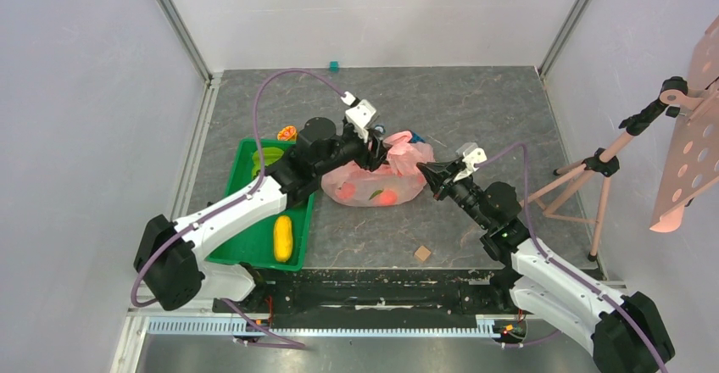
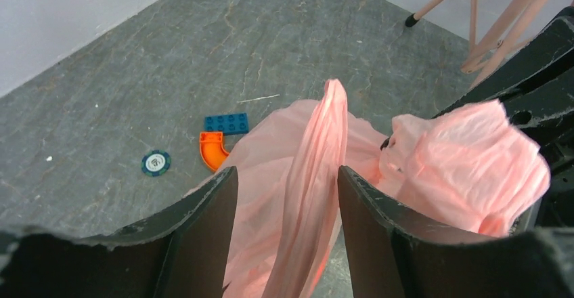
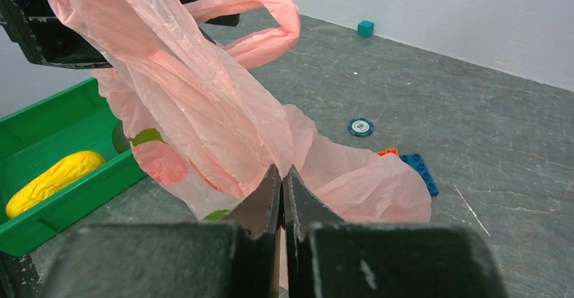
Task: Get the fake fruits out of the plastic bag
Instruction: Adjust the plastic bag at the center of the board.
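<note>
The pink plastic bag (image 1: 366, 180) lies on the grey table between both arms. Two reddish fruits (image 1: 387, 195) are printed on its film; one shows as a red patch in the right wrist view (image 3: 162, 163). My left gripper (image 1: 378, 158) is open, and a twisted strip of the bag (image 2: 308, 176) runs between its fingers (image 2: 203, 233) without being pinched. My right gripper (image 1: 423, 169) is shut on a fold of the bag (image 3: 203, 108) and holds the film up; its tips (image 3: 283, 171) meet on the plastic.
A green bin (image 1: 248, 250) on the left holds a yellow oblong fruit (image 1: 282, 237). Behind the bag lie a blue brick (image 2: 227, 122), an orange curved piece (image 2: 213, 150) and a poker chip (image 2: 156, 162). There is a small brown block (image 1: 421, 253) near the front and a pink tripod (image 1: 593, 169) at the right.
</note>
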{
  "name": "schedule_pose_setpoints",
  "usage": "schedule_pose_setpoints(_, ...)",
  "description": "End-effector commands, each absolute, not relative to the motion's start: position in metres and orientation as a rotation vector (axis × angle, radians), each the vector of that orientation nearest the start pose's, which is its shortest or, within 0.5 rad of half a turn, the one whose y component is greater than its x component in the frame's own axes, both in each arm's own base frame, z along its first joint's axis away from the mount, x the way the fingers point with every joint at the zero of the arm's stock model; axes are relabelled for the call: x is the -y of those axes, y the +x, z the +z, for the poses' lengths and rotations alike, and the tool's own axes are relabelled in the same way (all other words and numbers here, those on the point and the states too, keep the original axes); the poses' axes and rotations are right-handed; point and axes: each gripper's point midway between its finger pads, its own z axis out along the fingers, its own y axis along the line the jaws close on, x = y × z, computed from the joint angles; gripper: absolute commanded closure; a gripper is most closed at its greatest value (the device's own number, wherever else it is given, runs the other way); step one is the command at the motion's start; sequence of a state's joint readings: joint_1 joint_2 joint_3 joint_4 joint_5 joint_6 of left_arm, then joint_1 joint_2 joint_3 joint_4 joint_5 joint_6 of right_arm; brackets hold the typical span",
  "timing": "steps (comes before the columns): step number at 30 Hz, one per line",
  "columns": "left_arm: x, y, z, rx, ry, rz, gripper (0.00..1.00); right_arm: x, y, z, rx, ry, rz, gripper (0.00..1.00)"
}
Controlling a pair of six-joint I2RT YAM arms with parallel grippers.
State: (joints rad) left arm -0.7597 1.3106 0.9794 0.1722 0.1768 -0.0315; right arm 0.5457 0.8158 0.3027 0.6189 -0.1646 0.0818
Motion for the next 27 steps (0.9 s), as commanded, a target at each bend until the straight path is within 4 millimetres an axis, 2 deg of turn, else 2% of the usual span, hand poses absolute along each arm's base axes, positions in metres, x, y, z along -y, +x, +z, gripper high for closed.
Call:
schedule_pose_setpoints(1,0.34,0.3,0.287,-1.528,0.868,-0.643,0.37,-0.201,0.266,0.251,-1.348,-0.474,0.644,1.0)
schedule_pose_setpoints(6,0.347,0.303,0.28,-1.54,0.903,-0.603,0.4,-0.201,0.265,0.253,-1.344,-0.473,0.649,1.0)
schedule_pose_setpoints(8,0.345,0.305,0.276,-1.558,0.91,-0.582,0.6,-0.201,0.265,0.252,-1.346,-0.474,0.645,1.0)
schedule_pose_setpoints(10,0.342,0.306,0.275,-1.574,0.918,-0.558,0.93,-0.199,0.265,0.253,-1.344,-0.469,0.639,1.0)
schedule_pose_setpoints(11,0.339,0.308,0.276,-1.588,0.9,-0.542,0.98,-0.199,0.265,0.254,-1.342,-0.466,0.637,1.0)
schedule_pose_setpoints(15,0.327,0.302,0.293,-1.573,0.859,-0.533,0.98,-0.19,0.267,0.254,-1.359,-0.406,0.622,1.0)
schedule_pose_setpoints(19,0.307,0.287,0.322,-1.513,0.756,-0.572,0.98,-0.179,0.268,0.25,-1.392,-0.294,0.631,1.0)
schedule_pose_setpoints(22,0.296,0.268,0.331,-1.443,0.7,-0.65,0.98,-0.171,0.266,0.248,-1.398,-0.175,0.672,1.0)
schedule_pose_setpoints(25,0.285,0.253,0.329,-1.403,0.645,-0.71,0.98,-0.16,0.266,0.243,-1.401,-0.033,0.71,0.99)
schedule_pose_setpoints(27,0.278,0.245,0.327,-1.386,0.625,-0.731,0.98,-0.157,0.263,0.245,-1.379,0.0,0.735,0.93)
